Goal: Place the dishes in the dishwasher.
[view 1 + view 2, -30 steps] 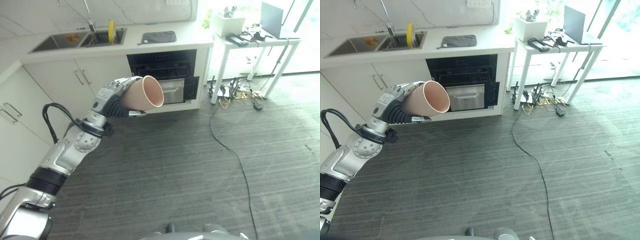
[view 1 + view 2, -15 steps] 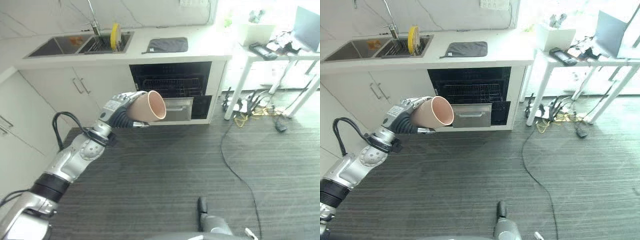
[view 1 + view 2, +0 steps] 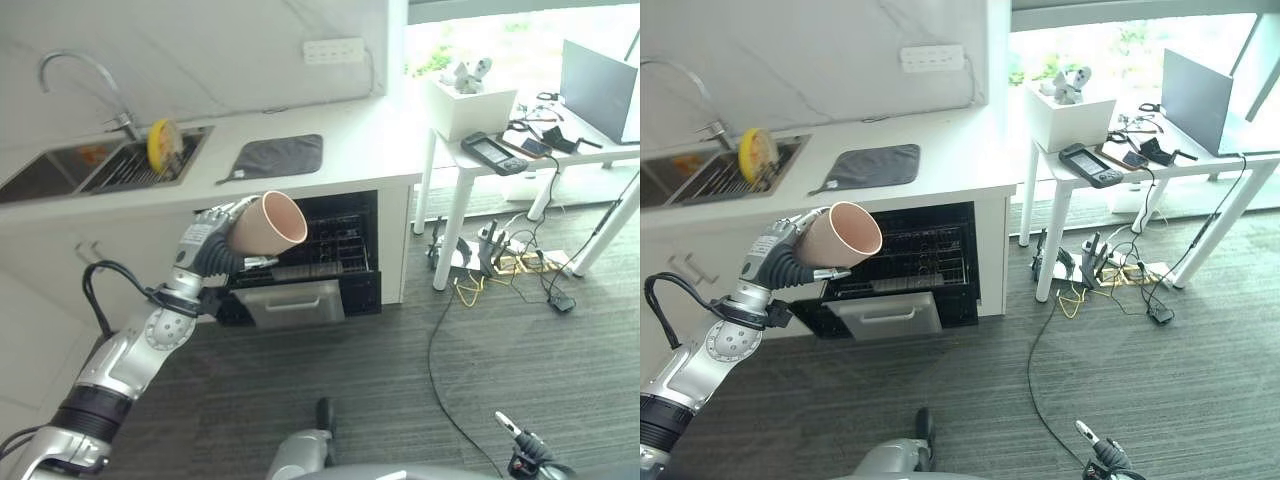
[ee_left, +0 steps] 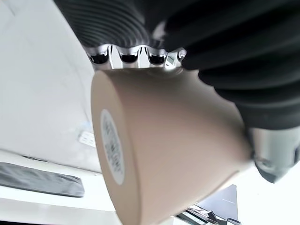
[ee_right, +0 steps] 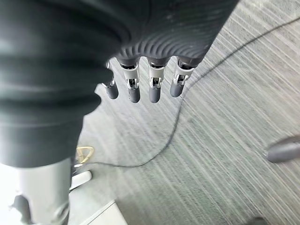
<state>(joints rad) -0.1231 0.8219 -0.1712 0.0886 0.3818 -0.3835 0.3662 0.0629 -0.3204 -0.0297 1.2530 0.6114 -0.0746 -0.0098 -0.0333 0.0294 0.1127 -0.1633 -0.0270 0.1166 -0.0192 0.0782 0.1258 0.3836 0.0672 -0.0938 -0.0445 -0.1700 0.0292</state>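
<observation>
While the left hand has its fingers curled round the peach cup, held on its side in front of the open dishwasher, carry it low over the rack — mouth down. Right hand hangs relaxed, holding nothing.

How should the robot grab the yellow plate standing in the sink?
By its top rim, from above. The plate stands on edge in the sink rack, so only that edge is free to pinch. The left robot hand already holds a cup.
</observation>
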